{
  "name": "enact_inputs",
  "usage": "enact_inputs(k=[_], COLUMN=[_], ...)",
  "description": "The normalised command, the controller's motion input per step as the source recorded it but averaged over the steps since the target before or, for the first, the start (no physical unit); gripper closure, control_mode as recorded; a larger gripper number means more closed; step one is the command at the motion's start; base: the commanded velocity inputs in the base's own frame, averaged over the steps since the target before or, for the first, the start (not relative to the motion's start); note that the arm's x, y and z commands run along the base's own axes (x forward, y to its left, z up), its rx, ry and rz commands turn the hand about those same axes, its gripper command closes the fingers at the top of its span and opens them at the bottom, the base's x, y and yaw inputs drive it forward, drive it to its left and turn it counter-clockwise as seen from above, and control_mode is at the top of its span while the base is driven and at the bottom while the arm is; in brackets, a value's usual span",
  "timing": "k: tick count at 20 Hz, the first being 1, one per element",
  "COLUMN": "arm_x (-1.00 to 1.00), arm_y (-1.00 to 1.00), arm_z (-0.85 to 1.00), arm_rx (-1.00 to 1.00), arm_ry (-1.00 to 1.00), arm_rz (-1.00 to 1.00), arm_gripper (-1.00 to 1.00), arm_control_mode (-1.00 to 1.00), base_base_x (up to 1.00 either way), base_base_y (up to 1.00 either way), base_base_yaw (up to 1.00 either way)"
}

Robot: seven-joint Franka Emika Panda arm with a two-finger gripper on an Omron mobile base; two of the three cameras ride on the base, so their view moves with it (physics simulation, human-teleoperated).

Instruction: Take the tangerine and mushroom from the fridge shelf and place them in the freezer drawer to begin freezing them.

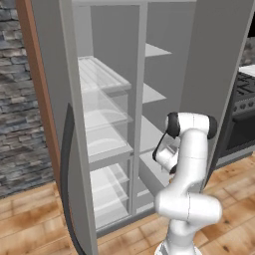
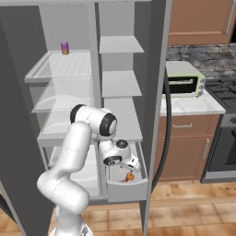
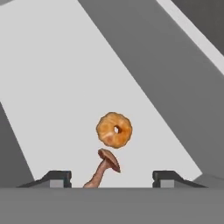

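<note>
You're basically at the tail end of this one, looks like the drop-off step for the second item. In the hand view both the tangerine [image 3: 114,130] and the mushroom [image 3: 105,168] are lying on the pale floor of the drawer [image 3: 65,87], and the fingers [image 3: 111,177] are spread apart with nothing pinched between them, so you're released. The mushroom lies between the two tips, a touch toward the left one, stem pointing down to about 7 o'clock and cap up at 1 o'clock; it touches neither tip as far as I can tell. The tangerine is just past it at 12 o'clock, almost touching the cap, maybe not quite. From the right base view you can see the tangerine [image 2: 130,175] as an orange dot low in the drawer [image 2: 126,186] with the hand [image 2: 131,162] hovering just above it at roughly 12 o'clock; the mushroom is just a dark smudge next to it at 9 o'clock. My read is both things are in, so the next move just calls for lifting straight out without clipping the mushroom, keeping the fingers wide. Whether the drawer needs shutting afterwards, the task doesn't say.
</note>
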Motion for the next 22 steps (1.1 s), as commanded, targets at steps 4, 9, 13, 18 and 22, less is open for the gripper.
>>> enact_inputs(k=[4,9,13,18,22], arm_x=[0.02,-0.22,-0.62,-0.58,-0.49], arm_y=[0.00,0.07,0.17,0.21,0.27], arm_z=[0.04,0.42,0.84,1.00,1.00], arm_rx=[0.00,0.00,0.00,0.00,0.00], arm_ry=[0.00,-0.01,-0.06,-0.13,-0.10], arm_rz=[-0.02,-0.04,-0.06,-0.09,-0.08], arm_gripper=[-1.00,-1.00,-1.00,-1.00,-1.00], arm_control_mode=[-1.00,-1.00,-1.00,-1.00,-1.00], base_base_x=[0.00,0.00,0.00,0.00,0.00], base_base_y=[0.00,0.00,0.00,0.00,0.00], base_base_yaw=[0.00,0.00,0.00,0.00,0.00])
